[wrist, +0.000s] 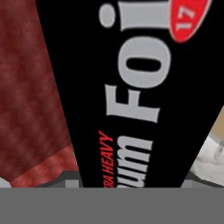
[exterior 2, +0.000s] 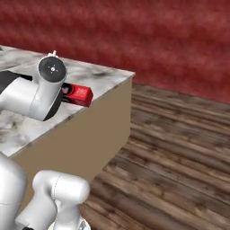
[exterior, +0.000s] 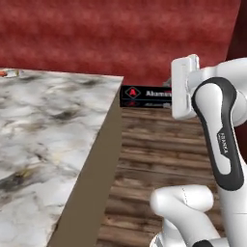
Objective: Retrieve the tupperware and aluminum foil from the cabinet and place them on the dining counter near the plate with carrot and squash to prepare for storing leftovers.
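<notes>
One aluminum foil (exterior: 144,96) box carried level beside the dining counter (exterior: 43,135) near corner, black end toward marble; gripper (wrist: 131,186) jaws clamped on it.

foil box: long narrow black carton (exterior: 144,95) with red end (exterior 2: 80,95), white lettering, round red logo; held level in the air
position: beside the marble-topped tan-sided counter (exterior: 53,135), at its corner

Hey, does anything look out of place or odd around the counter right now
Nothing looks spilled or damaged. The one thing off a surface is the aluminum foil box: it is held level in the air at the corner of the dining counter, its red end poking past the arm. The gripper itself is visible.
</notes>
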You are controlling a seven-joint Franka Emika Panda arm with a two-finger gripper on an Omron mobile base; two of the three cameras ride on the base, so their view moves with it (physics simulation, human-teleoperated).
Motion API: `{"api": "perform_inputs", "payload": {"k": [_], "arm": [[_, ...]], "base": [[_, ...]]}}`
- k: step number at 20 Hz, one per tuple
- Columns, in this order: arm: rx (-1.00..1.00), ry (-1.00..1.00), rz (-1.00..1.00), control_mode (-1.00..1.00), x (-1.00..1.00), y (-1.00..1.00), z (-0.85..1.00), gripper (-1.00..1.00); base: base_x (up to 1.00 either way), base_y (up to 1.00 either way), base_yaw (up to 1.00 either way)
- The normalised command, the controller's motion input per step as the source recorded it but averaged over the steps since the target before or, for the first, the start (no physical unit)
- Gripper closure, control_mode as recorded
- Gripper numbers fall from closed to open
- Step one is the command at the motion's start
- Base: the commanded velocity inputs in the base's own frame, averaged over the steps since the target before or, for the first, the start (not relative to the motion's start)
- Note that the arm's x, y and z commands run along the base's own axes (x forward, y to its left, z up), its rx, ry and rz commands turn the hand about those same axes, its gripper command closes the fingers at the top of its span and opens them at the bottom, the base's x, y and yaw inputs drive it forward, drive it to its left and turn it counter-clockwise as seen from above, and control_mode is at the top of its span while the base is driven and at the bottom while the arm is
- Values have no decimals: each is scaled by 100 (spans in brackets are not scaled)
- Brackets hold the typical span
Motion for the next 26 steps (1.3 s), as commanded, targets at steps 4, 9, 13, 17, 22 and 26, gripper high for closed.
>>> {"api": "perform_inputs", "payload": {"k": [4, 9, 13, 17, 22, 26], "arm": [[0, 0, 0, 100, 0, 0, 0, 100], [0, 0, 0, 100, 0, 0, 0, 100], [0, 0, 0, 100, 0, 0, 0, 100], [0, 0, 0, 100, 0, 0, 0, 100], [0, 0, 0, 100, 0, 0, 0, 100], [0, 0, 0, 100, 0, 0, 0, 100]], "base": [[100, -86, 19], [99, -100, 16], [100, -100, 15], [100, -100, 15], [100, -100, 16], [100, -100, 16]]}}
